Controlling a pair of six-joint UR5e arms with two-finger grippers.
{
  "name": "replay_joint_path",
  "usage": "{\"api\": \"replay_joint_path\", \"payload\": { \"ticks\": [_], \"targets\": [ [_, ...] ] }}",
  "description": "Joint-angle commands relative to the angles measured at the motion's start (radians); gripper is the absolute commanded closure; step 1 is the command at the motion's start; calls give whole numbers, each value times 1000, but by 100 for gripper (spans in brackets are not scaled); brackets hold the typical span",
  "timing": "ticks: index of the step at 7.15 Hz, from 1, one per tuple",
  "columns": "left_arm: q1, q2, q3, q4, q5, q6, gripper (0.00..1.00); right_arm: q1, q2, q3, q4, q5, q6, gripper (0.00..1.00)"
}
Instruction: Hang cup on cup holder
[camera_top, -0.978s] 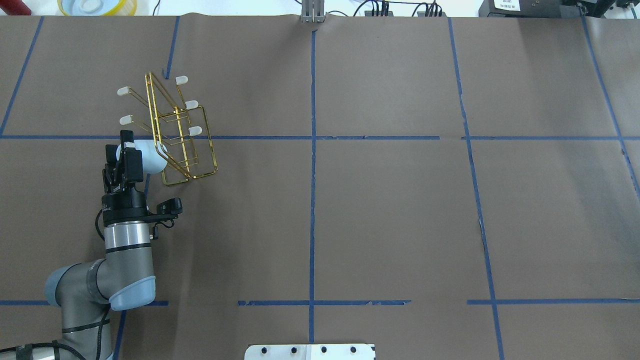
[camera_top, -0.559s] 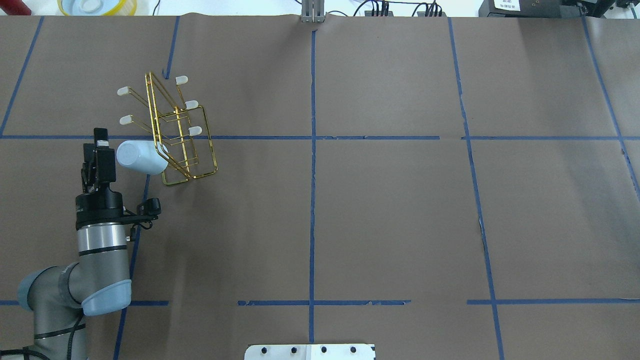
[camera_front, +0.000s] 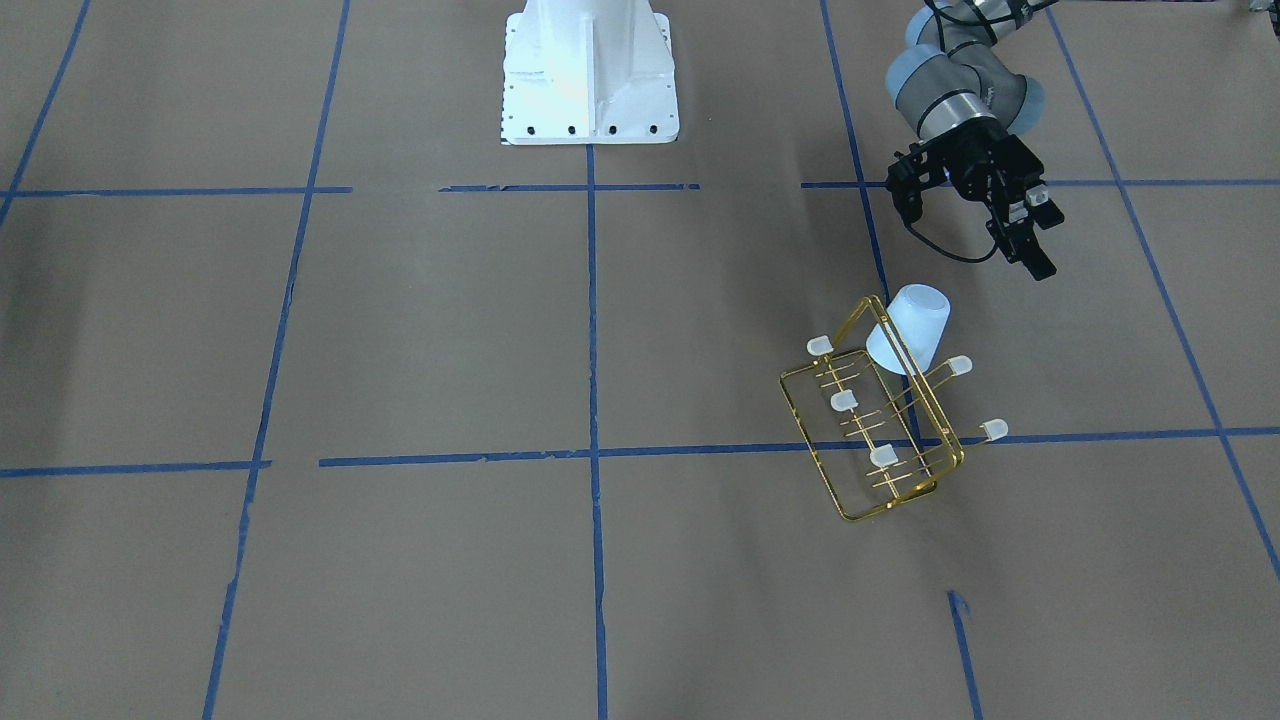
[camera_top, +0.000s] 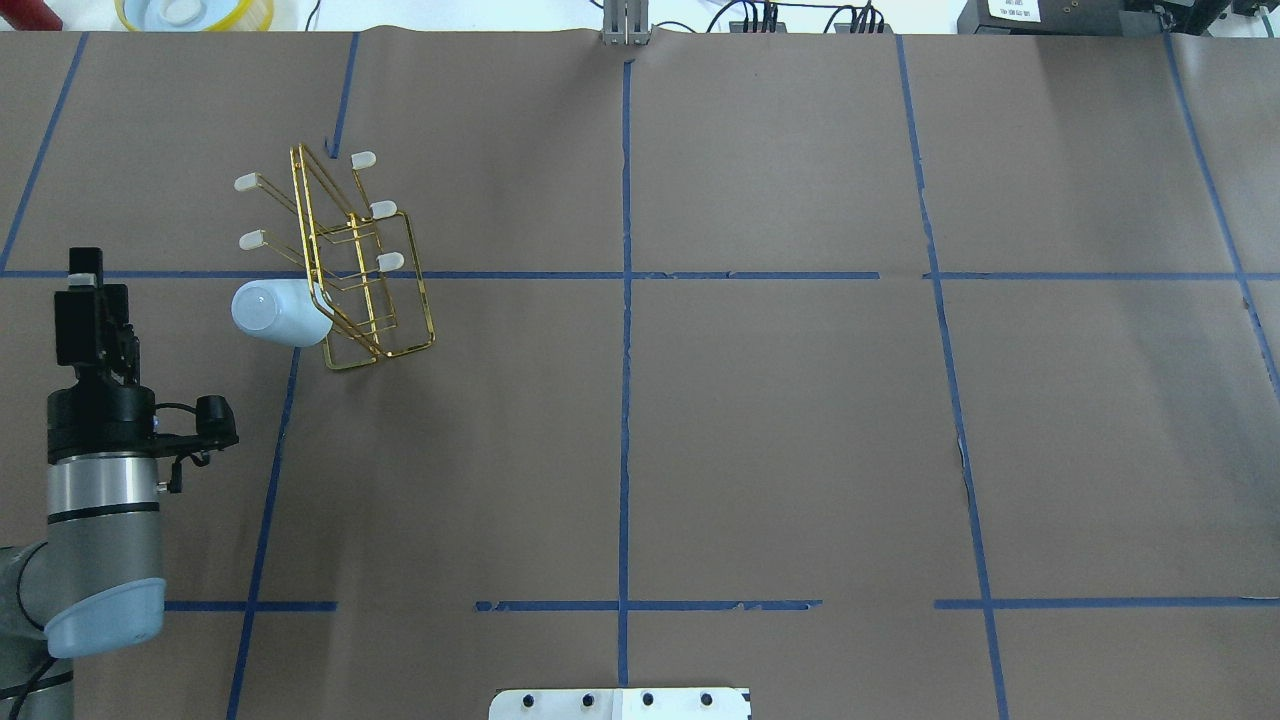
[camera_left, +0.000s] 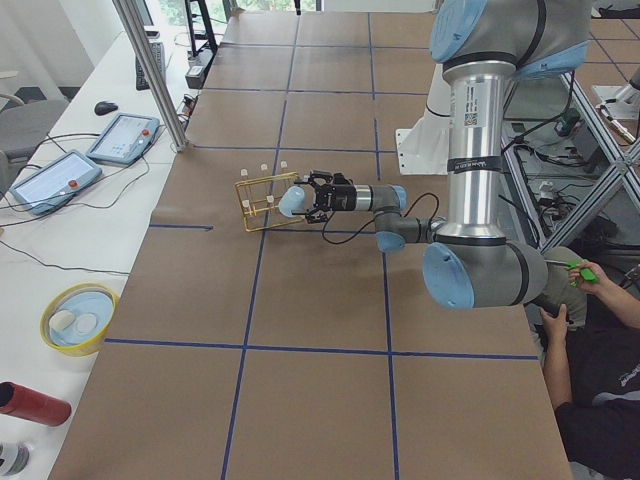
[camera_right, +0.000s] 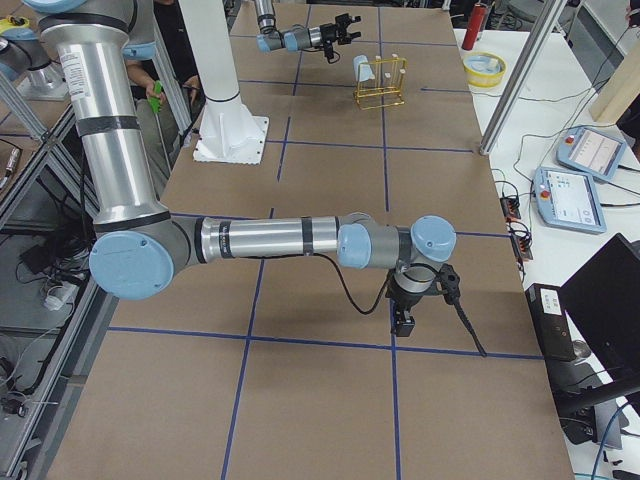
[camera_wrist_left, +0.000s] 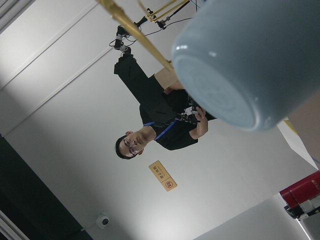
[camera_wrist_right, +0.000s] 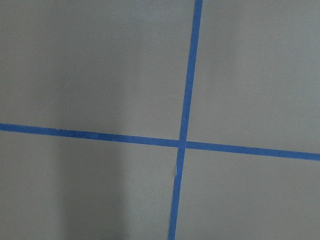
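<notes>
Broad table, wrapped in brown paper and ruled with blue tape. Over its right end, seen from the right-side camera, long right arm stretched low, with right gripper pointing down well above the paper; cannot tell fingers spread from fingers pressed together there. Along the left edge, left arm, reaching forward. Further in on the left half, gold wire rack, standing with white-capped prongs slanting out on both sides. Off to its left and clear of it, left gripper, fingers spread, pinching nothing. At the rack's end nearest the robot, pale blue cup, hung tilted, rim against the gold frame, closed bottom aimed toward the left gripper, not touching it.
</notes>
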Motion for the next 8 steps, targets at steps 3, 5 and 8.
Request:
{"api": "replay_joint_path", "payload": {
  "ticks": [3,5,8],
  "targets": [
    [-6,110,-76,-222,-278,-567,0,0,0,0,0,0,0,0],
    [-15,165,-150,-225,-448,-878,0,0,0,0,0,0,0,0],
    [-41,176,-167,-239,-619,-1324,0,0,0,0,0,0,0,0]
  ]
}}
